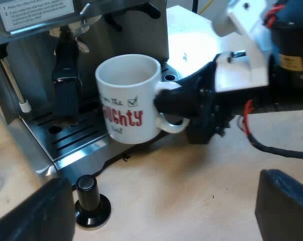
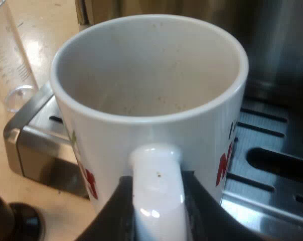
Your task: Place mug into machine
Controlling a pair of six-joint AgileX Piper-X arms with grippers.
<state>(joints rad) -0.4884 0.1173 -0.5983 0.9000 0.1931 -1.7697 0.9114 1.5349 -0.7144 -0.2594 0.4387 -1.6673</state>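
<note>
Right gripper [image 2: 156, 206] clenched on the handle of the mug [image 2: 151, 75], one black finger [image 2: 112, 216] pressed to each side of the loop. Mug is white with red lettering on its side, upright, mouth up, inside bare but for a few faint specks. It is at the front of the machine [image 1: 136, 30], over the slotted drip tray [image 2: 272, 165], near the tray's outer corner. Cannot tell whether its base touches the grille or hangs just above it. From the left wrist, the mug's base lines up with the tray's front lip, and its handle points away from the machine toward the right arm. Dark handle [image 1: 66, 90] juts from the machine's front just beside the mug, apart from it. Thin steam wand [image 1: 13, 80] with a white tip hangs at the machine's side. Tamper [image 1: 91, 201] with a black knob stands upright on the table [image 1: 191, 191], just before the tray and apart from the mug. Measuring glass [image 2: 11, 55], clear with printed marks, stands on the table by the tray's corner. Left gripper [image 1: 159, 201] released, fingers spread wide, holding nothing, hovering over the table short of the machine.
</note>
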